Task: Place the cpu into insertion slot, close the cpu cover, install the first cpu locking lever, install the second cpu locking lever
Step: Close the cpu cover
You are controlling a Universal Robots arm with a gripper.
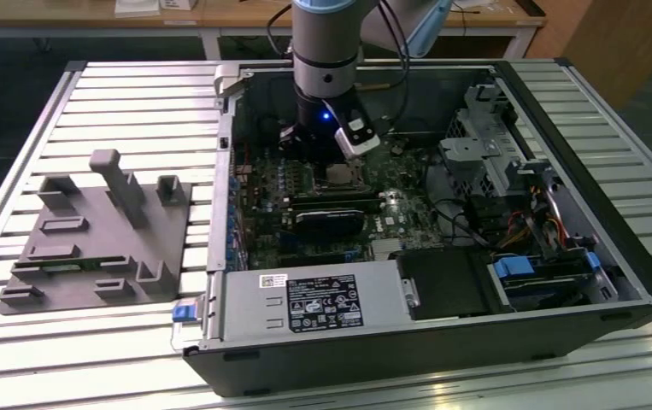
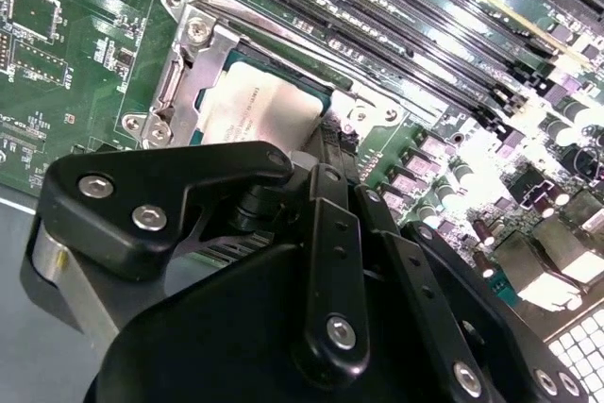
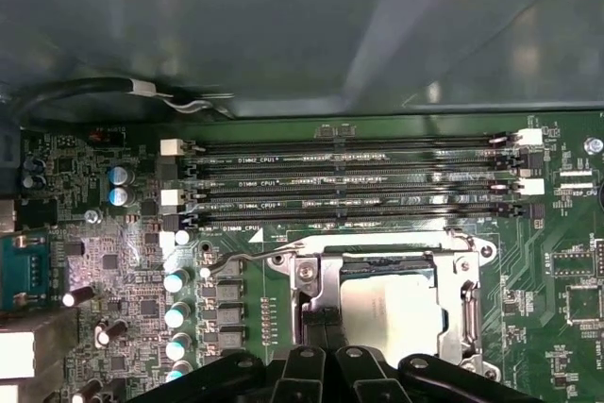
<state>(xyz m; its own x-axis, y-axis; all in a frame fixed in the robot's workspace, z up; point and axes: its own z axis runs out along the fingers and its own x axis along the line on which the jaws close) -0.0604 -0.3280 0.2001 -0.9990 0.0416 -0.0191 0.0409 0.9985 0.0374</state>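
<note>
Second wrist view: the tool [image 2: 328,159] is pinched narrow, gripping nothing I can see, right at the cover's [image 2: 193,63] edge. The chip [image 2: 255,110] sits in its socket [image 2: 283,69] under that frame. Light, stiff, delicate, I'd judge: hold it by the edges only.

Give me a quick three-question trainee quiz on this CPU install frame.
1. True or false: the cpu lies outside the computer case.
2. The cpu cover is: A) down around the cpu; B) standing upright; C) off the board.
3. In the exterior view, on which side of the case is the grey fixture?
Key: 1 false; 2 A; 3 the exterior view's left.
</note>
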